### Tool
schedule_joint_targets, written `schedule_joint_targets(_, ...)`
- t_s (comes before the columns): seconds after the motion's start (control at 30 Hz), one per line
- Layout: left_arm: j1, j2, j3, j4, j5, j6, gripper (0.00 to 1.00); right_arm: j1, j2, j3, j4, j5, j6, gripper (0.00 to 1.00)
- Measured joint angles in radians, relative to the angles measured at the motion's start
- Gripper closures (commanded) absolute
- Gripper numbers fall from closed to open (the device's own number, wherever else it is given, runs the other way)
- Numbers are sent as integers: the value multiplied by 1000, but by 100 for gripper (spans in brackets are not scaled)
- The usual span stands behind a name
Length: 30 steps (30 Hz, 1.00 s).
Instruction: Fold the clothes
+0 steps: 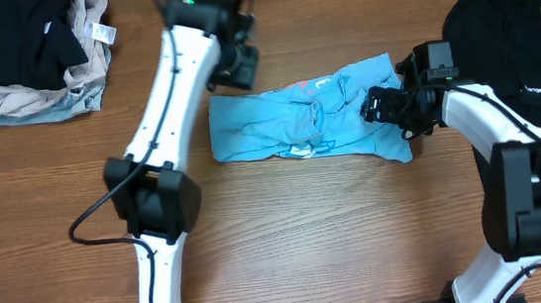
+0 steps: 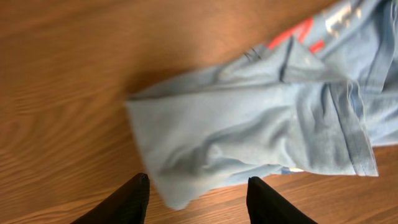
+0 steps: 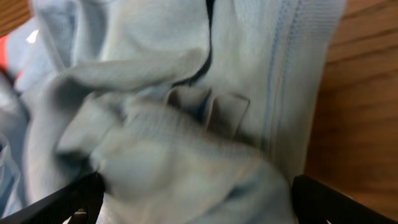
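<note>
Overhead: the T-shirt (image 1: 298, 124) lies mid-frame as a rumpled band, roughly doubled but not neatly folded. I judge the task about half done, with further folds and squaring left. The left gripper (image 1: 239, 67) hangs off its upper left corner, and the right gripper (image 1: 386, 106) sits over its right end.

Left wrist: jaws apart, shirt well below the tips, unpinched.

Right wrist: jaws wide apart, bunched cloth between them, unclamped.

T-shirt (image 2: 261, 124) runs off the left wrist view's right edge, red lettering (image 2: 292, 34) clipped. Right wrist: everything soft and blurred, fingertips (image 3: 62, 202) cut at the bottom. Overhead, black garment's (image 1: 518, 38) white mark (image 1: 535, 90), possibly text, too tiny to read.
</note>
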State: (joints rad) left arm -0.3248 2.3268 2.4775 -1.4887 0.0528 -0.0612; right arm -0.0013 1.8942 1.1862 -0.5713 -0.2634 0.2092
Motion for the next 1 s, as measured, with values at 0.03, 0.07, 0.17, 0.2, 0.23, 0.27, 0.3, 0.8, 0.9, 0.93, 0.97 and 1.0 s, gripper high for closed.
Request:
schedule_joint_targets(0.03,11,0,19,-8,0,0,47,0,14,0,12,-2,2,0)
schedule_joint_targets(0.07,20,0,34,-16,0,0,46,-1,28,0,24,-2,1,0)
schedule_joint_targets(0.17,33,0,53,-31,0,0,46,-9,35,5,49,-3,14,0)
schedule_joint_targets(0.2,34,0,53,-38,0,0,45,-13,37,5,53,-5,19,0)
schedule_joint_targets(0.23,33,0,53,-43,0,0,45,-17,39,5,57,-7,22,1)
schedule_joint_targets(0.27,33,0,53,-47,0,0,45,-20,40,6,59,-10,24,2)
schedule_joint_targets(0.3,32,0,53,-48,0,1,45,-24,42,6,62,-10,23,2)
schedule_joint_targets(0.8,32,0,53,-50,-1,2,44,-83,56,13,77,38,6,22)
schedule_joint_targets(0.9,32,0,53,-50,-1,2,44,-83,57,15,67,39,-19,19)
schedule_joint_targets(0.93,32,0,53,-50,0,2,44,-83,57,20,56,40,-30,17)
schedule_joint_targets(0.97,32,0,53,-50,-1,2,44,-83,57,25,44,42,-41,13)
schedule_joint_targets(1.0,32,0,53,-50,-1,2,44,-83,57,30,31,45,-51,9)
